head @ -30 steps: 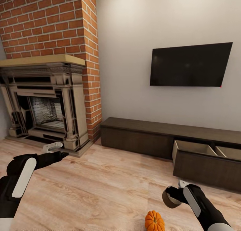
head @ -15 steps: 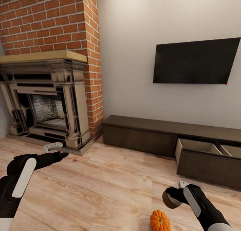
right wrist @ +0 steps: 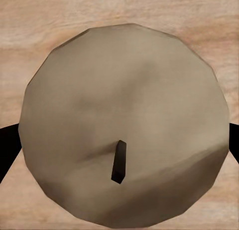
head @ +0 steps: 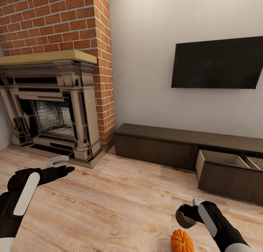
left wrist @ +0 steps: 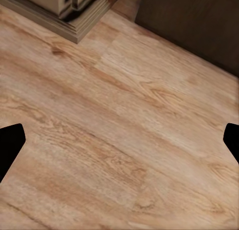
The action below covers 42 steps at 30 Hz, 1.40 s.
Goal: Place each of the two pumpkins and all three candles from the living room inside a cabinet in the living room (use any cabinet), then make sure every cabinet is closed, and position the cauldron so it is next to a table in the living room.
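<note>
A beige-grey candle (right wrist: 124,125) with a short dark wick is held end-on in my right gripper (head: 185,216), which is shut on it low at the right of the head view, above the wood floor. One small orange pumpkin (head: 181,241) lies on the floor just beneath that gripper. My left gripper (head: 60,164) hovers over the floor at the left, open and holding nothing; its dark fingertips (left wrist: 11,142) stand far apart. The long dark-brown cabinet (head: 157,146) runs along the far wall. Its right drawer (head: 221,159) is pulled out, showing a pale interior.
A beige stone fireplace (head: 51,109) set in a red brick chimney (head: 73,22) stands at the left, its base step jutting onto the floor. A black television (head: 219,64) hangs on the wall above the cabinet. Bare wood floor (head: 120,204) lies between me and the cabinet.
The whole picture has shifted, so the camera has moved: fireplace, cabinet and pumpkin all sit further right in the view. Both arms keep their pose, and the candle stays in my right gripper.
</note>
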Motion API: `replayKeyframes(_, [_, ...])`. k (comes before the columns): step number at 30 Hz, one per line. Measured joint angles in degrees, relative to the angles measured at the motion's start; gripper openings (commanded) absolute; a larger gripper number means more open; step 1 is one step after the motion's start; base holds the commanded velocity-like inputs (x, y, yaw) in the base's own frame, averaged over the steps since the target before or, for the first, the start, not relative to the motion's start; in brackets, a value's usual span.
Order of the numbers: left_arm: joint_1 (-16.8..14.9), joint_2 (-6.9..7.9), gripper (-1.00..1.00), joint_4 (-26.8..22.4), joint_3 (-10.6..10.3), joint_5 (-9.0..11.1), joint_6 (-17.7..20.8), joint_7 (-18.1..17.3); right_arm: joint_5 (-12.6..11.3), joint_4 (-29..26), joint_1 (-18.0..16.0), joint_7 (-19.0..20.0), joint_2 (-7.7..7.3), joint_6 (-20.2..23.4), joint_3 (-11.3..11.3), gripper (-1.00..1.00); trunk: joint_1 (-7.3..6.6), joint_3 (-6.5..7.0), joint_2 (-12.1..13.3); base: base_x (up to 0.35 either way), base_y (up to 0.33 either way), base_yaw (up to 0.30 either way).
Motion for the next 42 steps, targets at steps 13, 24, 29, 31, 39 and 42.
replayKeyframes(13, [-0.1, 0.01, 1.0, 1.9, 0.0, 0.0, 0.0, 0.1, -0.3, -0.4, 0.0, 0.1, 3.27, 0.0, 7.2, -1.0, 0.0, -1.21, 0.0, 0.043, 0.036, 0.0])
replayKeyframes(24, [-0.1, 0.0, 1.0, 7.9, -0.1, 0.1, 0.0, 0.3, 0.2, -0.3, -0.1, -0.2, 6.25, 0.1, 7.6, -1.0, -0.01, -2.25, 0.0, 0.03, 0.06, 0.0])
replayKeyframes(29, [0.0, 0.05, 1.0, 11.3, -0.2, -0.2, -0.9, 0.2, 0.1, -0.3, -0.4, -0.3, 6.46, 0.1, 7.6, -1.0, 0.0, -2.72, 0.0, 0.032, 0.069, 0.0])
replayKeyframes(31, [0.0, 0.02, 1.0, 12.0, -0.2, -0.3, -3.2, 0.2, 0.1, -0.3, -0.5, -0.3, 6.48, 0.2, 7.5, -1.0, 0.0, -2.91, 0.0, 0.008, 0.018, 0.0])
replayKeyframes(39, [0.0, -0.07, 1.0, 19.9, -4.7, -0.6, -11.3, 0.7, 0.1, -0.3, -0.6, -0.2, 6.43, 0.2, 7.4, -1.0, 0.0, -3.66, 0.0, 0.002, 0.052, 0.0])
replayKeyframes(42, [0.0, -0.1, 1.0, 21.4, -5.3, -0.6, -11.9, 0.7, 0.2, -0.3, -0.6, -0.2, 6.47, 0.1, 7.5, -1.0, 0.0, -3.95, 0.0, 0.0, 0.019, 0.0])
